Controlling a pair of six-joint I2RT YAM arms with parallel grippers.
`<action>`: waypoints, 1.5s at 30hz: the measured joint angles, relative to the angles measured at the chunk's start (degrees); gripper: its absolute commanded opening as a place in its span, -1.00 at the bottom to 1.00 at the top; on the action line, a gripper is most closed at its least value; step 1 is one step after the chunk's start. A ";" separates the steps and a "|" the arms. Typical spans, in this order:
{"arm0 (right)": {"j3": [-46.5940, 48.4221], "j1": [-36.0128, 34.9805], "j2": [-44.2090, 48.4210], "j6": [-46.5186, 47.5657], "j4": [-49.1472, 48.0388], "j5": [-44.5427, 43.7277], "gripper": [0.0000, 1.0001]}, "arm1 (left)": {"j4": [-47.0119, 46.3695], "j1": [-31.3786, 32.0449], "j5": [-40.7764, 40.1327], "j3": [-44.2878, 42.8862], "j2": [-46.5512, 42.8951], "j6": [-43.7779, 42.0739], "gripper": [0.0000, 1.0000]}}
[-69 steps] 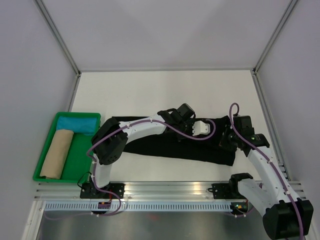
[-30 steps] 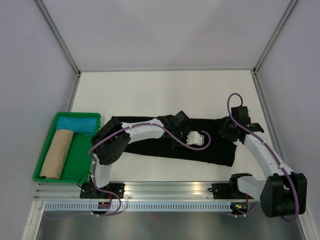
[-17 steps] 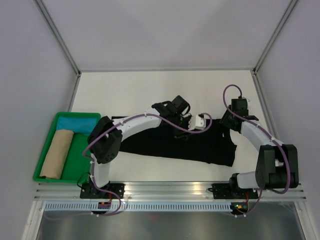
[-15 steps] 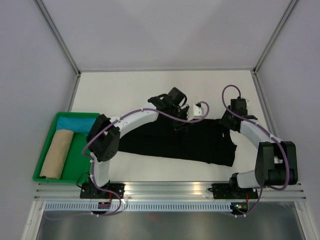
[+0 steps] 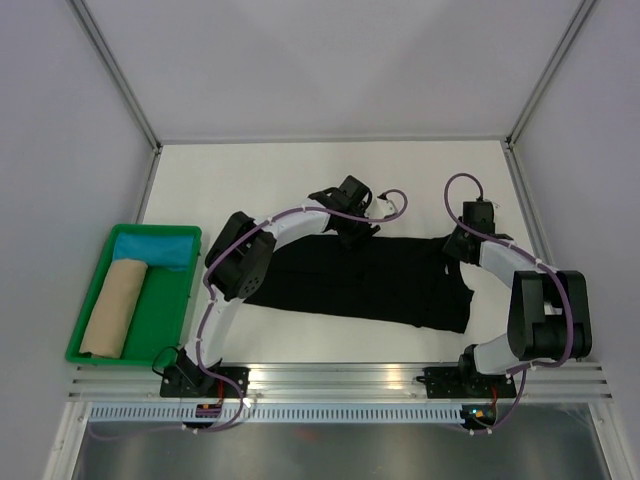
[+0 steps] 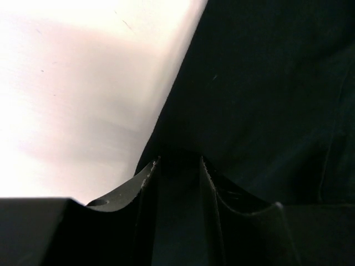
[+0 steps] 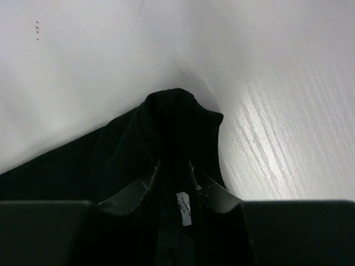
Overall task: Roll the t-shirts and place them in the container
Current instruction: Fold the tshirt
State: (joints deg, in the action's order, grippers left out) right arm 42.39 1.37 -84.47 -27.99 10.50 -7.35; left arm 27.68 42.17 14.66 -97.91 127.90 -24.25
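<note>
black t-shirt (image 5: pixel 380 285): likely light, limp, best grabbed at hems | right tool (image 7: pixel 172 163): part open at bunched cloth | left tool (image 6: pixel 177 163): straddling edge, grip unclear

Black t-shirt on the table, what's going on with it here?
The black t-shirt lies flat as a long band across the table. Both arms reach to its far edge: the right end effector is part open at a bunched corner, the left end effector straddles the edge mid-span, grip unclear. No rolling shows yet. A beige roll already lies in the green tray.
</note>
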 measured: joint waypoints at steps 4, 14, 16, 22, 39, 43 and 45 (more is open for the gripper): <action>-1.22 0.22 -0.79 -0.33 -0.90 0.92 -0.29 | -0.35 0.17 -1.40 0.00 0.02 1.16 -0.22; -1.81 1.05 -2.51 -1.20 -3.34 3.26 -0.99 | -0.81 0.17 -2.78 0.00 0.20 3.19 -0.23; -1.90 1.29 -2.49 -1.42 -3.39 3.23 -0.99 | -0.90 0.11 -2.84 0.00 0.22 3.52 -0.24; -3.80 3.08 0.61 -1.77 -2.47 2.29 -0.99 | -1.09 0.07 -3.19 0.00 0.24 3.89 -0.24; -6.45 3.61 3.89 0.33 -3.58 12.70 -0.07 | -1.36 0.07 -3.48 0.00 0.33 3.87 -0.24; -7.45 3.30 3.17 0.35 -4.02 14.27 -0.36 | -1.36 0.07 -3.48 0.00 0.33 3.87 -0.24; -7.43 3.10 2.40 0.37 -4.94 14.36 -0.56 | -1.42 0.07 -3.52 0.00 0.33 3.87 -0.24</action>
State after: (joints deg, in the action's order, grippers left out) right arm 34.96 4.47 -82.06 -27.62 5.56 7.01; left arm 26.26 42.24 11.14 -97.91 128.22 -20.38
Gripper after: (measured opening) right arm 0.316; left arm 0.383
